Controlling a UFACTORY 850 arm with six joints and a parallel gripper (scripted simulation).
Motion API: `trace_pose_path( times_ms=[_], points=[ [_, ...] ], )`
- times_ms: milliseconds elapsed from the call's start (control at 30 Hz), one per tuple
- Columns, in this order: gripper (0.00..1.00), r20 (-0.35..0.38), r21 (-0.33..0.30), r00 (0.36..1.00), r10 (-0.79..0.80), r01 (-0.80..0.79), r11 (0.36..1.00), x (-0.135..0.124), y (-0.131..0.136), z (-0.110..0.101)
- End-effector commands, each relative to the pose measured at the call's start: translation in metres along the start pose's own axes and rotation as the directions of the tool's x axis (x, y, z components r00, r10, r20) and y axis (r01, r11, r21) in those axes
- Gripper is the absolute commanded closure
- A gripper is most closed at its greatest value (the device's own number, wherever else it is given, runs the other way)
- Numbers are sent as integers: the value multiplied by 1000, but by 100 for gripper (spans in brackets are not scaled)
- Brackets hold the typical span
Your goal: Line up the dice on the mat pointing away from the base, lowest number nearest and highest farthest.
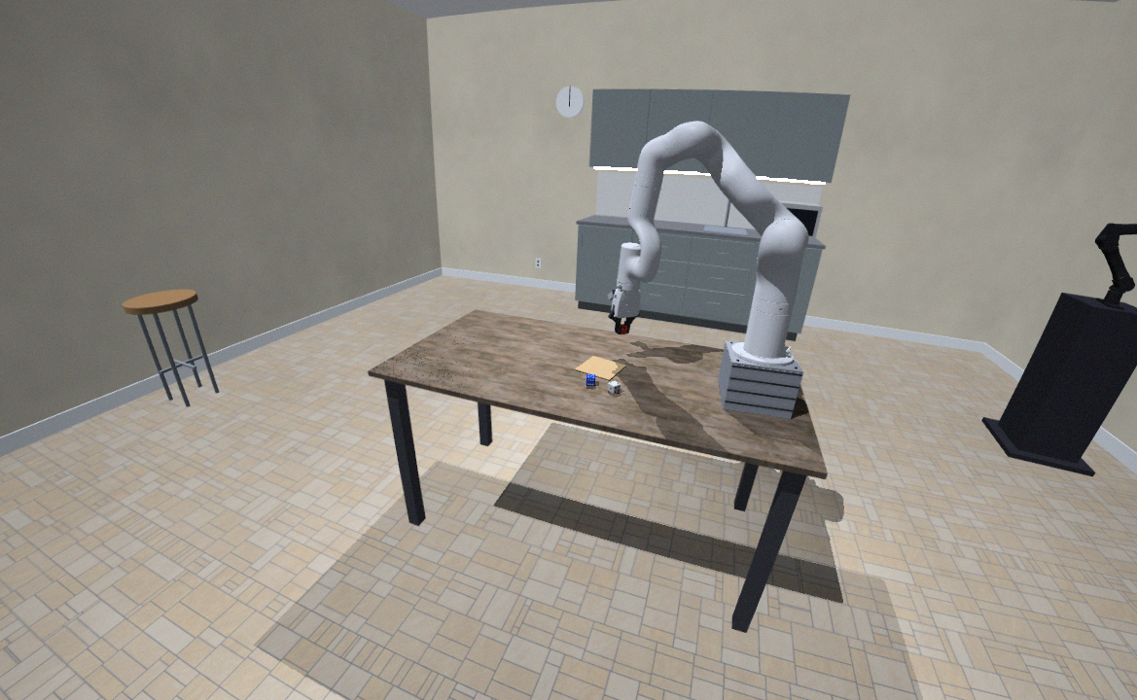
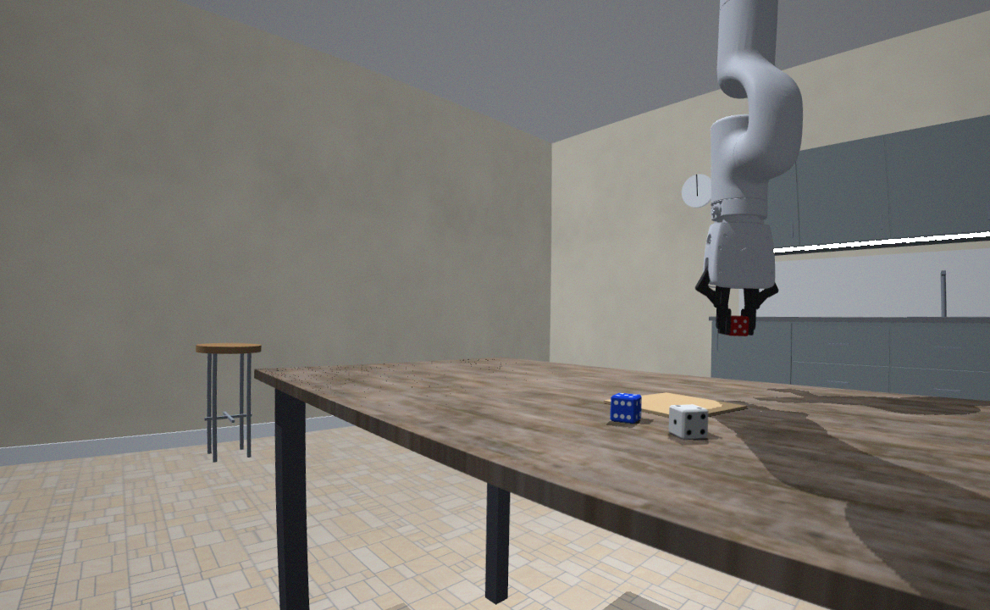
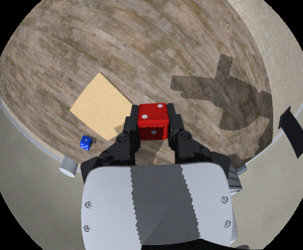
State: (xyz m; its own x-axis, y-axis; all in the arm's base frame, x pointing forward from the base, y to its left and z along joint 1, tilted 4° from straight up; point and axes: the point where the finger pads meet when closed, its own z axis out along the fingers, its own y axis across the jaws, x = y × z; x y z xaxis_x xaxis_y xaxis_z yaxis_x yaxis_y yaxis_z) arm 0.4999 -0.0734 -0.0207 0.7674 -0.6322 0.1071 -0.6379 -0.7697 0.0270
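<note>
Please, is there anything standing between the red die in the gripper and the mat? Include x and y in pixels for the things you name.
Nothing visible: the gripper [image 1: 622, 327] [image 2: 738, 327] [image 3: 153, 113] holds the red die [image 2: 740, 326] [image 3: 153, 114] above table height, and the blue die [image 1: 590, 380] [image 2: 624, 407] [image 3: 85, 142] sits beside the mat [image 1: 598, 367] [image 2: 672, 402] [image 3: 101, 105].

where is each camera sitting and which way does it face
Top: high in front of the table, looking down across it to the kitchen units; whole arm and base show.
Exterior: low beside the table, facing across it; only the lower arm and gripper show.
Wrist: on the gripper end, facing down past the fingers; its pale housing shows.
Top and exterior share the stool, clock and white die.
</note>
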Motion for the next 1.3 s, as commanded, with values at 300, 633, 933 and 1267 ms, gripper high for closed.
trace_pose_path(
  times_ms=[300,633,933,1267],
  points=[
    [73,54,-19,996,78,-77,997,-8,-11,-2],
    [73,45,-36,910,413,-411,911,-48,-51,-7],
    [73,37,-45,796,605,-603,796,-77,-75,-10],
    [73,31,-50,720,693,-692,720,-92,-86,-11]
  ],
)
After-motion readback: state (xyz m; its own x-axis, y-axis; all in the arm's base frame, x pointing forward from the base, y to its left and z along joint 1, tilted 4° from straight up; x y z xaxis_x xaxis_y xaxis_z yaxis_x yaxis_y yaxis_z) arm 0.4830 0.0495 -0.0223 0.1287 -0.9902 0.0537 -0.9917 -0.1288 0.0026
